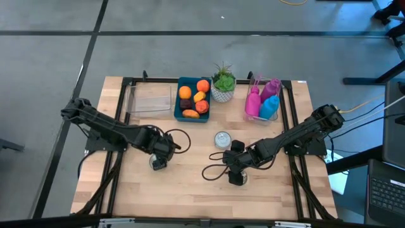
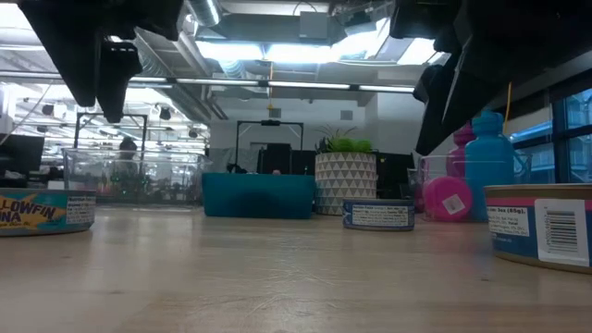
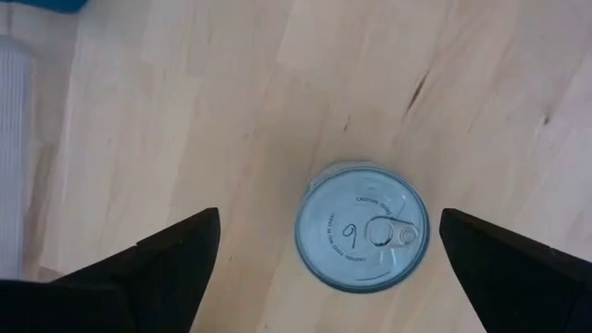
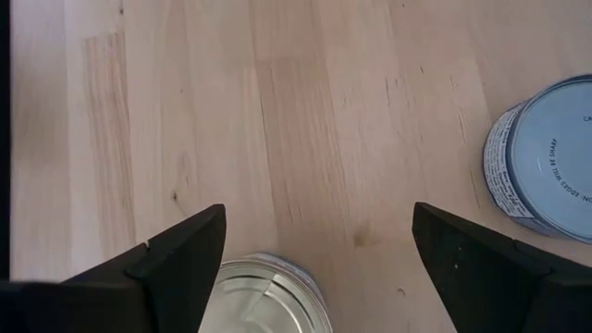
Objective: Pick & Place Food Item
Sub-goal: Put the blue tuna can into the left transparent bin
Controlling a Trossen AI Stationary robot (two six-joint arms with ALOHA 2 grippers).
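The left gripper (image 3: 328,268) hangs spread wide and empty over a tuna can (image 3: 363,227) lying on the wooden table (image 3: 185,111), well in front of the blue fruit bin (image 1: 193,98). This looks like the approach step; next it must descend and close. The right gripper (image 4: 319,259), also wide and empty, hovers above another can (image 4: 268,296).

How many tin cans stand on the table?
3: one can under the left gripper, one can under the right gripper, one can at the table's middle.
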